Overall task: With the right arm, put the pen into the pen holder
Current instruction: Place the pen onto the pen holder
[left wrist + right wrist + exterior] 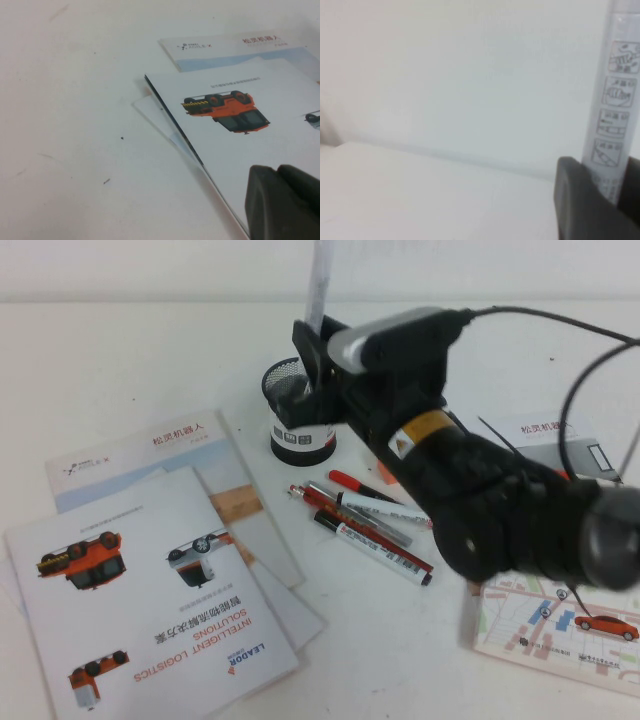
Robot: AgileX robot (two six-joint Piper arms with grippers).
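Pen: the pen (pixel 318 282) stood near upright, clamped between the jaws of the right gripper (pixel 312 358), most of its barrel rising above them; held so, its lower end could drop straight in.
Pen holder: the pen holder (pixel 300 412) sat directly beneath the jaws, its mesh mouth open upward; whether the tip was already inside could not be told.
Right wrist view: the pen (pixel 615 105) ran up past one dark finger (pixel 575 200), printed pictograms facing the camera.
Spare pens: loose pens (pixel 372 525) lay on the table, below and clear of the jaws.
Left gripper: the left gripper (pixel 282 202) was parked short of the brochures (pixel 240 130), well away; its fingers looked pressed together, holding nothing.
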